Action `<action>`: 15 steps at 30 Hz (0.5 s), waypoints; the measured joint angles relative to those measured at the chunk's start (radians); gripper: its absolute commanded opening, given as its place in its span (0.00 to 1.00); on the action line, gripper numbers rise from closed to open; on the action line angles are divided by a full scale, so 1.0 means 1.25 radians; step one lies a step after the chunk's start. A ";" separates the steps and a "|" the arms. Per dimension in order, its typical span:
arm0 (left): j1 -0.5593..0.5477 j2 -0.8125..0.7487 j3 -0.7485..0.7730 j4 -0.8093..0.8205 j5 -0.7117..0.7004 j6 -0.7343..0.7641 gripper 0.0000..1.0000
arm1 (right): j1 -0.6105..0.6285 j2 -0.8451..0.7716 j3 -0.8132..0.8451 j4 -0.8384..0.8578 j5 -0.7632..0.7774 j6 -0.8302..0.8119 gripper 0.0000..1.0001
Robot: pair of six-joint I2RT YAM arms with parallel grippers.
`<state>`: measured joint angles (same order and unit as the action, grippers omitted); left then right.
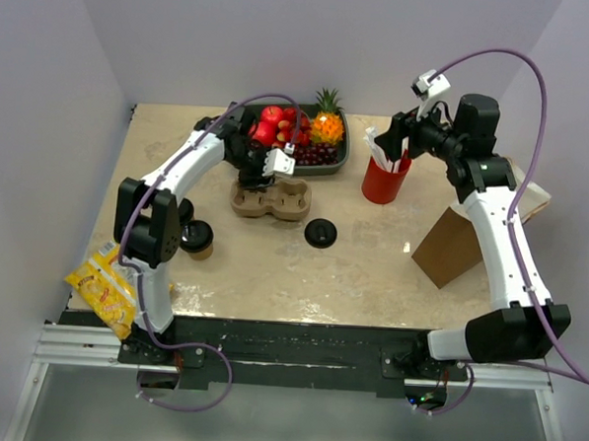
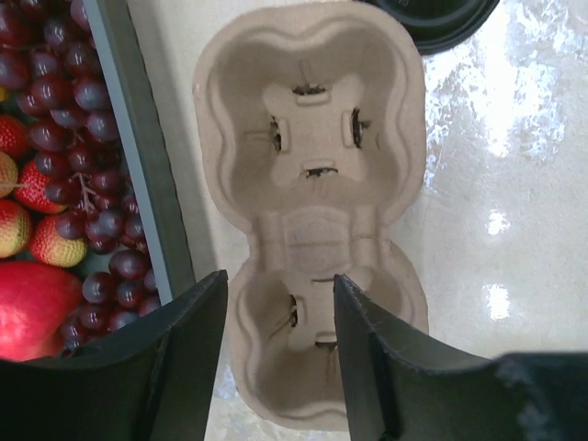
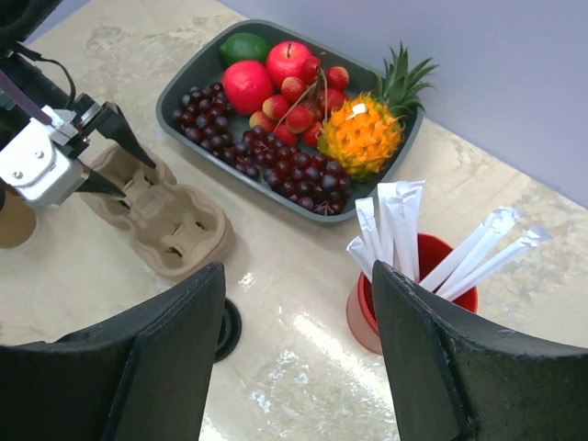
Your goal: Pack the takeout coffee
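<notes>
Top view and both wrist views: you see the cup (image 1: 198, 237) standing outside the carrier (image 2: 312, 138), both grippers unloaded.
Your left gripper (image 2: 280, 344) hangs over one end pocket of the carrier, jaws apart with nothing between them; the fruit tray (image 3: 179, 87) lies just beside the carrier. Your right gripper (image 3: 299, 358) hovers near the red cup (image 1: 383, 181) of straws, jaws likewise apart. The cup, dark on top, stands on the table (image 1: 272, 279) by your left arm's elbow, well apart from the carrier. A black lid (image 1: 321, 232) lies flat near the carrier, on the red cup's side.
</notes>
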<state>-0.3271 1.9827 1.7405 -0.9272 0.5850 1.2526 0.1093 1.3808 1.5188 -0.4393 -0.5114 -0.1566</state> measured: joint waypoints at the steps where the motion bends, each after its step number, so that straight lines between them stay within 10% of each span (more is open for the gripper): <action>1: -0.003 0.005 0.010 -0.005 0.000 0.000 0.51 | 0.000 0.002 -0.002 0.000 0.000 0.004 0.68; 15: -0.013 0.045 0.044 -0.036 0.000 -0.038 0.53 | -0.017 0.031 -0.004 0.012 -0.006 0.044 0.68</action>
<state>-0.3439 2.0388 1.7958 -0.9726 0.5854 1.2045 0.0883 1.4200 1.5139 -0.4240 -0.5190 -0.1017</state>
